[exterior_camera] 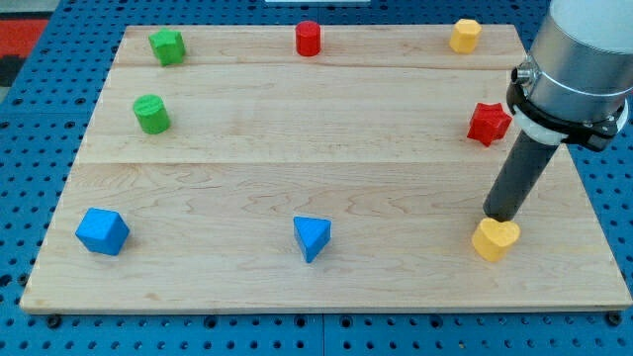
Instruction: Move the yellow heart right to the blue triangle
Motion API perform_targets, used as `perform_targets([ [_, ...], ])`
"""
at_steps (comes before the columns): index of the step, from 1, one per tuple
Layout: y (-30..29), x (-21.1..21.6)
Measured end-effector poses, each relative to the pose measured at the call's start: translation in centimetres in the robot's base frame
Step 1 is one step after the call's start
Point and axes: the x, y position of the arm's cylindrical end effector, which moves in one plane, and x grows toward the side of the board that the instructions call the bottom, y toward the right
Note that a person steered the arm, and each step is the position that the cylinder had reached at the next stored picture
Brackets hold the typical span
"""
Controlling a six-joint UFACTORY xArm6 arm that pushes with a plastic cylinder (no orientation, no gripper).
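The yellow heart lies near the view's bottom right of the wooden board. The blue triangle lies at the bottom middle, well to the left of the heart. My tip rests at the heart's upper edge, touching or almost touching it. The dark rod rises from there to the arm's grey body at the view's top right.
A blue cube sits at the bottom left. A green cylinder and a green cube are at the left. A red cylinder and a yellow hexagon are at the top. A red star sits at the right.
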Motion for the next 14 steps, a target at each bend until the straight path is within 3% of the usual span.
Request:
perform_targets([
  [5,3.5,-2.4],
  [7,-0.9,2.6],
  [9,4.4,4.8],
  [11,-6.2,5.6],
  [14,-15.0,4.6],
])
